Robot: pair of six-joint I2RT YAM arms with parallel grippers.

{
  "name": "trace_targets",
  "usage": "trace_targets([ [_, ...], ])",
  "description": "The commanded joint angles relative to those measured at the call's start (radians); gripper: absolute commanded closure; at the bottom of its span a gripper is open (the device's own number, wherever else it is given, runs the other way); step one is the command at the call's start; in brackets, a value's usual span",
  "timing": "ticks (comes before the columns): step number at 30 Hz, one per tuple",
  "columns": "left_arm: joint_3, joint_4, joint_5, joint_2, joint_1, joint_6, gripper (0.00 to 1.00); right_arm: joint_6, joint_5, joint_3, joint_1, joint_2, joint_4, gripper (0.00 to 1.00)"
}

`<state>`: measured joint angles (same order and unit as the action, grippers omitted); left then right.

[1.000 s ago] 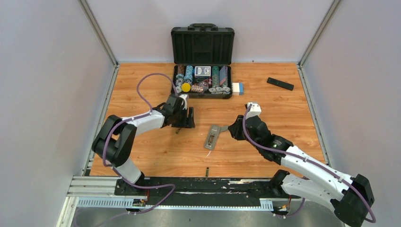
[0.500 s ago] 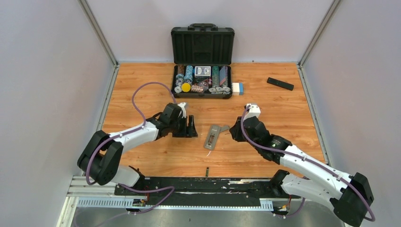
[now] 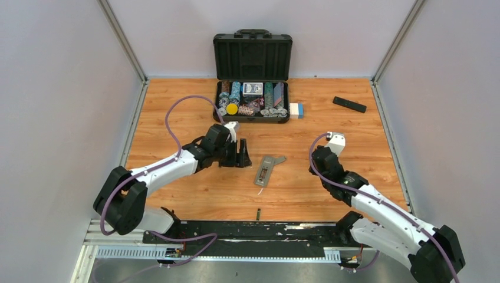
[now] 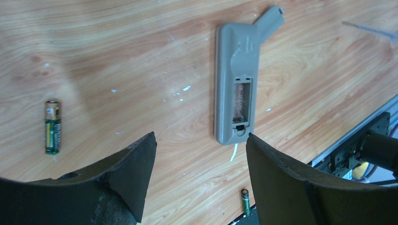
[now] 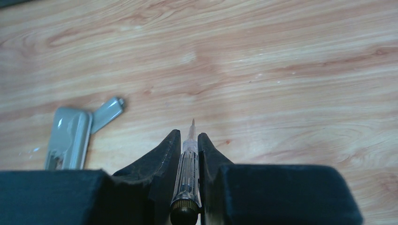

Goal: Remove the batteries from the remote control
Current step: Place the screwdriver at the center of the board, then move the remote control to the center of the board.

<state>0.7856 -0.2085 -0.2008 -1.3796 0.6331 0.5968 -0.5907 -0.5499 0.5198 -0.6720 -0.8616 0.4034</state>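
- The left claw (image 4: 199, 154) hung wide open and empty over the middle of the table (image 4: 117, 56).
- A first battery (image 4: 52, 127) lay loose beside it, and a second battery (image 3: 258, 214) lay by the near edge.
- The remote (image 4: 236, 84) lay back-up mid-table with its compartment open; I could not tell whether a cell remained inside.
- The batteries looked light, rigid, smooth and prone to rolling, so a pinch across mid-barrel should suit.
- The right claw (image 5: 189, 140) was clamped on a slim screwdriver (image 5: 187, 173).

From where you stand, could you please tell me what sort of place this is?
Probably a robot test cell: a wooden tabletop boxed in by plain grey panels, a mounting rail at its near edge, and props like a poker-chip case.
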Motion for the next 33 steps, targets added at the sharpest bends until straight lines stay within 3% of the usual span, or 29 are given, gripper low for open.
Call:
trace_targets([
  [1, 0.050, -0.004, 0.036, -0.011, 0.049, -0.003, 0.22, 0.029, 0.010, -0.072, 0.071, -0.016, -0.243, 1.00],
  [9, 0.067, -0.008, 0.070, -0.044, 0.107, 0.005, 0.19, -0.077, 0.026, -0.223, 0.080, -0.020, -0.394, 0.97],
  [18, 0.103, -0.010, 0.064, -0.081, 0.117, -0.004, 0.17, -0.164, 0.147, -0.357, 0.080, 0.088, -0.361, 0.78],
  [24, 0.170, -0.081, 0.108, -0.127, 0.137, -0.016, 0.16, -0.210, 0.208, -0.348, 0.078, 0.080, -0.282, 0.77],
  [33, 0.299, -0.185, 0.198, -0.232, 0.205, -0.058, 0.13, -0.137, 0.244, -0.274, 0.079, 0.100, -0.209, 0.75],
])
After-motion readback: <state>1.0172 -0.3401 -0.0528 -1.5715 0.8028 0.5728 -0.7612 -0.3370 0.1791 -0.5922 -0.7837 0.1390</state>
